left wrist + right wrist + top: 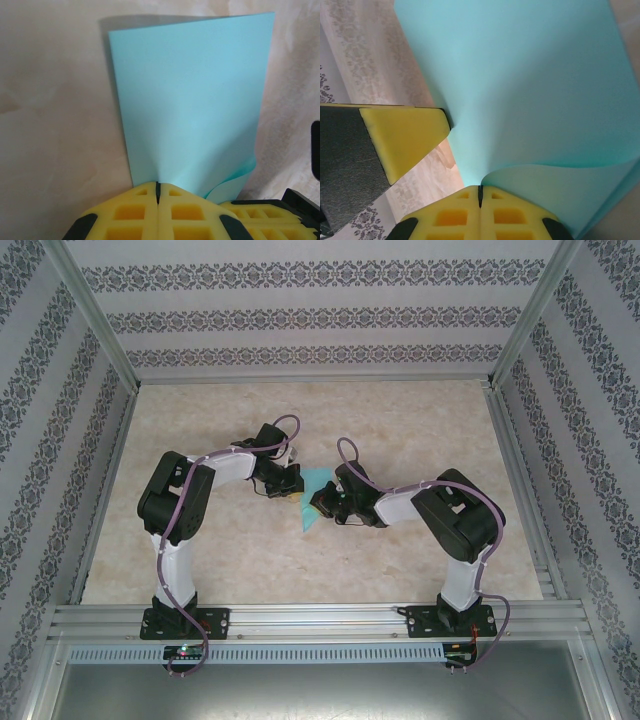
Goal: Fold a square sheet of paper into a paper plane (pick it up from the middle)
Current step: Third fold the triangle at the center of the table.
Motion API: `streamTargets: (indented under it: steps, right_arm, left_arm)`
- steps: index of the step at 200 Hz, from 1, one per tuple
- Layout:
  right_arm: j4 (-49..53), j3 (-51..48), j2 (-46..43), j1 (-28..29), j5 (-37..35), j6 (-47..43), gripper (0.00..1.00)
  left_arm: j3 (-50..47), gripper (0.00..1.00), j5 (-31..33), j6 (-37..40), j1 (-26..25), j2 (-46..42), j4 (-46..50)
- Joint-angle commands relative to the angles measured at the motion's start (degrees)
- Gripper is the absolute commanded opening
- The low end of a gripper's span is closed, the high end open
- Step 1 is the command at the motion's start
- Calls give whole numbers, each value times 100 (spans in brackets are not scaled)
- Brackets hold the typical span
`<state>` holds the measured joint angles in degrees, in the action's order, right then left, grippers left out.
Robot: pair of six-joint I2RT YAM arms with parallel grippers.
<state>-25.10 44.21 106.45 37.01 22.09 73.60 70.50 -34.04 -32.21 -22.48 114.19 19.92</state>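
paper above table, between left claw, right claw

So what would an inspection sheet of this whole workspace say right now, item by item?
Surface: pale marbled table, looks clean.
Job's things: one turquoise square sheet of paper, bent over in a loose curl between the two grippers.
Clutter: nothing seen.
Grippers: left gripper and right gripper both shut, each pinching the sheet.
Cables: purple cables run along both arms, none lying on the paper.
Surroundings: patterned walls on three sides, metal frame at the near edge.
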Motion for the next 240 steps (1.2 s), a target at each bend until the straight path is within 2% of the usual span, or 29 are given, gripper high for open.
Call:
streamTargets:
  steps: [1, 240]
  right_arm:
    - [-92, -78, 82, 17, -70, -2, 4]
    - [-79, 4, 258, -1, -11, -47, 5]
  left_arm:
    - [20, 4, 169, -39, -11, 194, 108]
    - [-14, 4, 130, -29, -11, 174, 106]
